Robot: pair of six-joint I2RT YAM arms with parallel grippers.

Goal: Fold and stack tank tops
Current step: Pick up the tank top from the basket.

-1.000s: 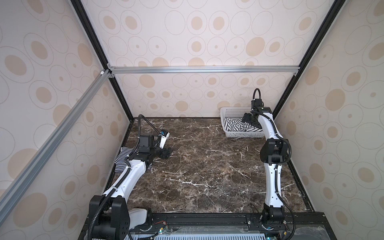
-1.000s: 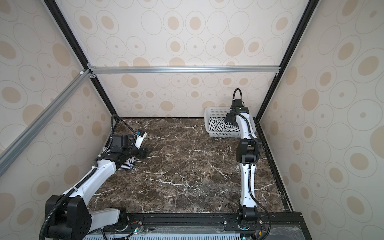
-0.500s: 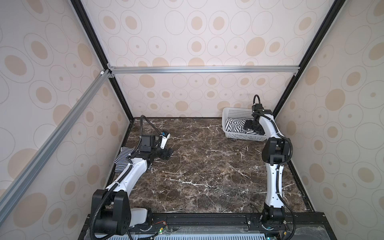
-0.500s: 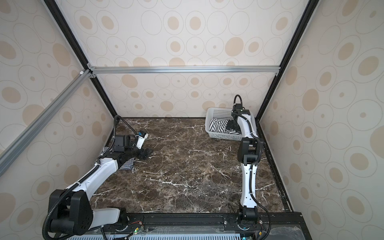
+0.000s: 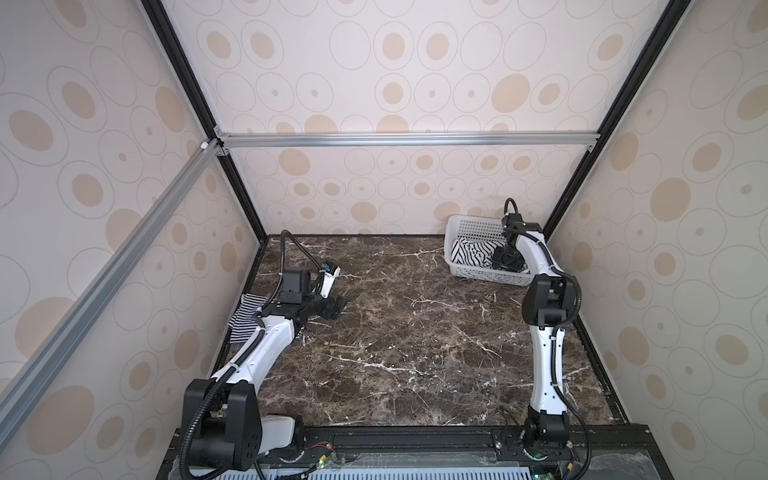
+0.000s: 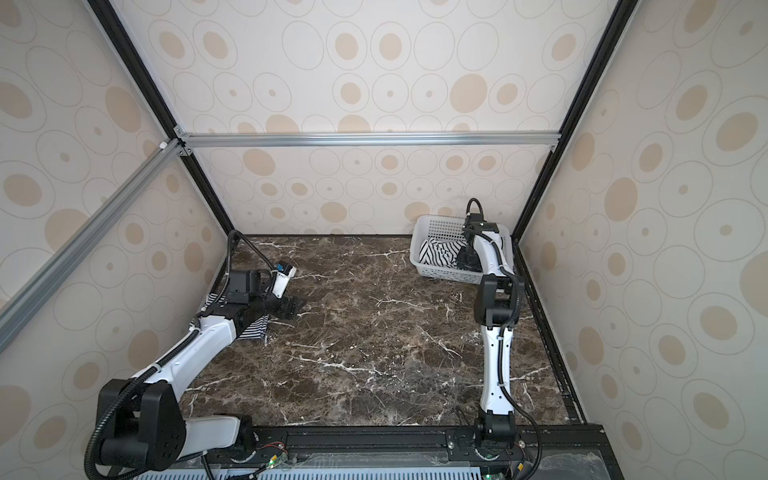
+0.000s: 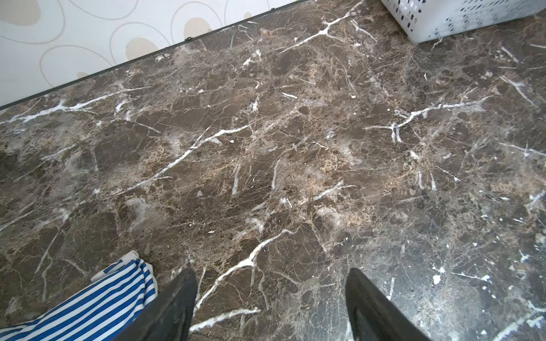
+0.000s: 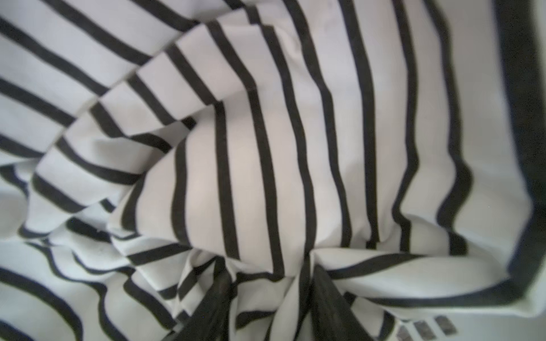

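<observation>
Marble tabletop (image 5: pixel 415 353) carries 2 things: white basket (image 5: pixel 469 272) far right, narrow-striped tank top (image 5: pixel 243 316) left.

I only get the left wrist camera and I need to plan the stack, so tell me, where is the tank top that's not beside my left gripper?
Observer: The wide-striped tank top lies crumpled inside the white basket, at the far right corner of the table.
Operator: What's the right gripper doing?
Observer: The right gripper is down in that basket, its jaws closed on a fold of that top.
Operator: And the rest of the top near me?
Observer: The narrow-striped tank top lies on the table at its left edge, partly hidden under the left arm.
</observation>
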